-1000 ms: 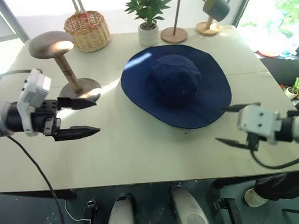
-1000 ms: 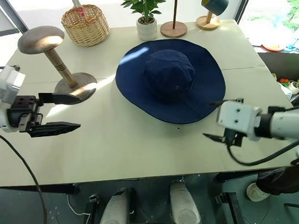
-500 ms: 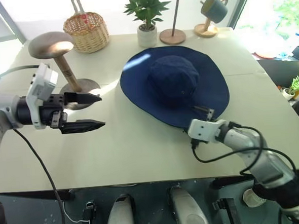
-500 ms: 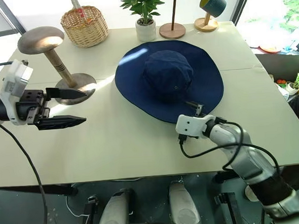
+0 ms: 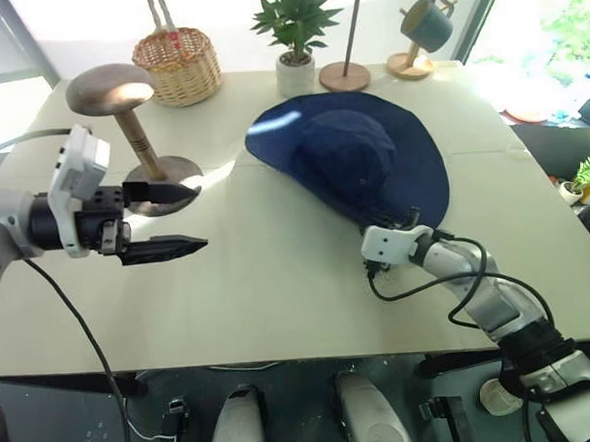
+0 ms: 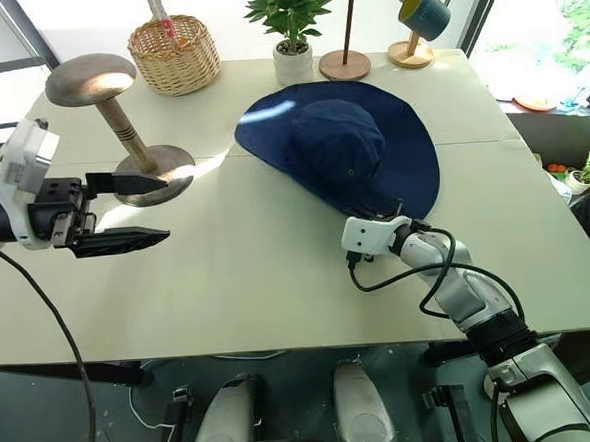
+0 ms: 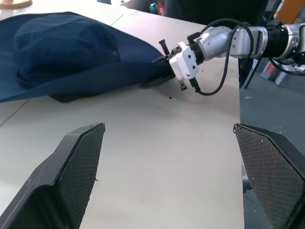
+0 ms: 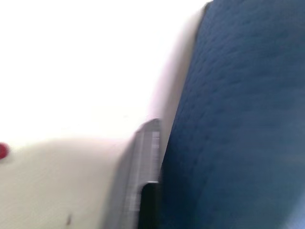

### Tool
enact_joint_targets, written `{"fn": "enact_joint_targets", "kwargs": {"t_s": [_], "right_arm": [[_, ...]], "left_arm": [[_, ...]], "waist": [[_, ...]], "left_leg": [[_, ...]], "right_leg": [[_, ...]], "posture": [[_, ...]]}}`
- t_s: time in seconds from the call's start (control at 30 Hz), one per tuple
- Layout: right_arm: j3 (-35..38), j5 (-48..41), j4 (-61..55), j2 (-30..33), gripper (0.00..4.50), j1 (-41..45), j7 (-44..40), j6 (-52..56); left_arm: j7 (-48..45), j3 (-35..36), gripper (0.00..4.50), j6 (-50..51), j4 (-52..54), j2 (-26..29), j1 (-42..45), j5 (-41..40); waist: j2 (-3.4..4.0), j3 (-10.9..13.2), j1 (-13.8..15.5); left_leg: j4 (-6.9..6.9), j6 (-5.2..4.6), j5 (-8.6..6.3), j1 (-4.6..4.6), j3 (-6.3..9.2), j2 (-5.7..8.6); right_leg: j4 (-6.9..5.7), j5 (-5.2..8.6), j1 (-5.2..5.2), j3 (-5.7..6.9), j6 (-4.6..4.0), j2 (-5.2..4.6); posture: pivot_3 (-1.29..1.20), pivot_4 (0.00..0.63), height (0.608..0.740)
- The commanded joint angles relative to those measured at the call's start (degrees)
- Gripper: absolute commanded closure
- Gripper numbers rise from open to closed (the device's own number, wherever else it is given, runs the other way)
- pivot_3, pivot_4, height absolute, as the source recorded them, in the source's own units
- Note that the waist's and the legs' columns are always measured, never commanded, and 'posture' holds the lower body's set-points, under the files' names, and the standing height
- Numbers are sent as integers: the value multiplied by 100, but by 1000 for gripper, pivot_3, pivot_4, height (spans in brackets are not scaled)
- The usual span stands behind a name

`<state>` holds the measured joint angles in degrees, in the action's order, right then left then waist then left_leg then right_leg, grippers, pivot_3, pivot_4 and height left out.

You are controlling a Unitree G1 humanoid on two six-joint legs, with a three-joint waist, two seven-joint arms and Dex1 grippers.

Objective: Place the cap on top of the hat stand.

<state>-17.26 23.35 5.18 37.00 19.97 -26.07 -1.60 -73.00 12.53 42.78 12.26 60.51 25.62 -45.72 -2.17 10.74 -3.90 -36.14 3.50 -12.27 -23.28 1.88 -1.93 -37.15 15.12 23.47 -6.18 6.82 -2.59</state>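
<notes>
The navy sun hat (image 6: 356,149) lies crown-up at about one o'clock from the table's (image 6: 259,283) centre. Its near brim is lifted and folded where the right gripper (image 6: 383,219) has clamped onto it. From the left wrist view the fingers look clenched on the brim edge, though the right wrist view is too blurred to show how deep the bite goes. The wooden hat stand (image 6: 108,112) sits at ten o'clock, near the table's edge, with its domed top bare. The left gripper (image 6: 134,208) hovers just in front of the stand's base, claw spread wide and holding nothing.

To do this step well, I would lift slowly, since a floppy brim held by one edge will droop and swing. Raise the hat clear of the table before carrying it towards ten o'clock. Keep the crown's opening facing down so it can settle over the dome. The free left claw could steady the far brim.
</notes>
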Motion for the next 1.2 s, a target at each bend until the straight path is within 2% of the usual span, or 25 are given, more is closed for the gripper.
{"fn": "enact_joint_targets", "kwargs": {"t_s": [0.03, 0.27, 0.43, 0.63, 0.73, 0.87, 1.03, 1.2], "right_arm": [[311, -412, -375, -86, 4481, -154, -300, 259], [941, -1607, -1600, -223, 4481, -23, -1066, 911], [1100, -2014, -1991, -227, 4481, 820, -1414, 1251], [1010, -2265, -1831, -289, 4481, 1889, -1761, 1358], [885, -2418, -1358, -574, 4481, 2756, -1922, 1197], [795, -2397, -521, -945, 4481, 3519, -1923, 887], [635, -2063, 1633, -1760, 4481, 5152, -1495, -258], [520, -1839, 3287, -2376, 4481, 6203, -1236, -1359]], "left_arm": [[63, 243, 0, 44, 142, 48, 16, -125], [388, 581, 0, 159, 133, 26, -69, -266], [940, 1386, 0, 480, 279, -36, -347, -635], [1463, 2384, 0, 760, 620, -72, -978, -888], [1690, 2981, 0, 926, 869, -85, -1349, -1042], [1884, 3410, 0, 1025, 1041, -110, -1652, -1192], [2194, 4432, 0, 1230, 1222, -261, -2241, -1384], [2490, 5322, 0, 1325, 1137, -371, -2691, -1461]], "waist": [[0, 0, 7], [9, 6, -13], [21, 13, -14], [23, 14, -12], [24, 17, -32], [25, 17, -23], [32, 22, -70], [30, 21, -161]], "left_leg": [[1, 0, 0, -1, 1, 0], [4, 0, 0, -3, 4, 0], [8, -1, 0, -4, 4, -1], [13, -1, -1, -9, 4, -1], [13, -1, -1, -10, 2, -1], [16, -1, -1, -9, 3, -4], [17, 0, 0, -15, -2, -4], [49, 0, 0, -17, 1, -4]], "right_leg": [[0, 2, 0, 0, 2, 0], [-1, 2, 5, 2, 5, 1], [-3, 2, 11, 3, 5, 2], [-2, 3, 18, 4, 6, 0], [-2, 3, 21, 4, 4, -1], [-4, 2, 25, 7, 3, -1], [-4, -3, 36, 8, -3, -5], [-8, -4, 53, 10, -2, -5]], "posture": [[0, 150, 740], [0, 150, 740], [0, 150, 740], [0, 150, 740], [0, 150, 740], [0, 150, 740], [0, 150, 740], [0, 150, 740]]}}
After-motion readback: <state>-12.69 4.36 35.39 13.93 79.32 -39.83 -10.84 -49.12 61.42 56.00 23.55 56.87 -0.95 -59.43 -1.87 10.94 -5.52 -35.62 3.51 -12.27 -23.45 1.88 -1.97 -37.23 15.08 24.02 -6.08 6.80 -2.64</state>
